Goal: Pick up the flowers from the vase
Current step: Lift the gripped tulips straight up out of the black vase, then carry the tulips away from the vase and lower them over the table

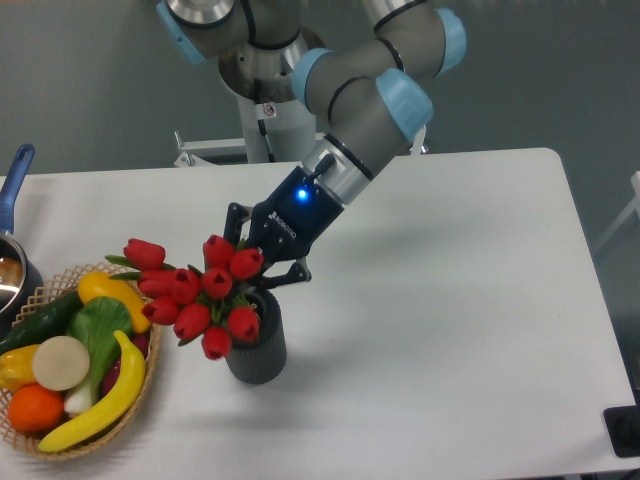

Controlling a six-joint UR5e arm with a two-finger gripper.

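Observation:
The flowers [195, 290], a bunch of red tulip buds on green stems, stand in the vase [258, 350] and lean to the left over the basket's edge. The vase is a short dark grey ribbed cylinder at the table's front left of centre. My gripper [252, 262] reaches down from the upper right to the top of the bunch, just above the vase mouth. Its jaws stand spread, one finger link [236, 214] behind the buds and one [292, 274] on the right side. The fingertips are hidden behind the buds.
A woven basket [51, 287] of fruit and vegetables sits at the front left, touching the leaning buds. A pot with a blue handle [14, 180] is at the left edge. The arm's base [262, 110] stands behind the white table [450, 300].

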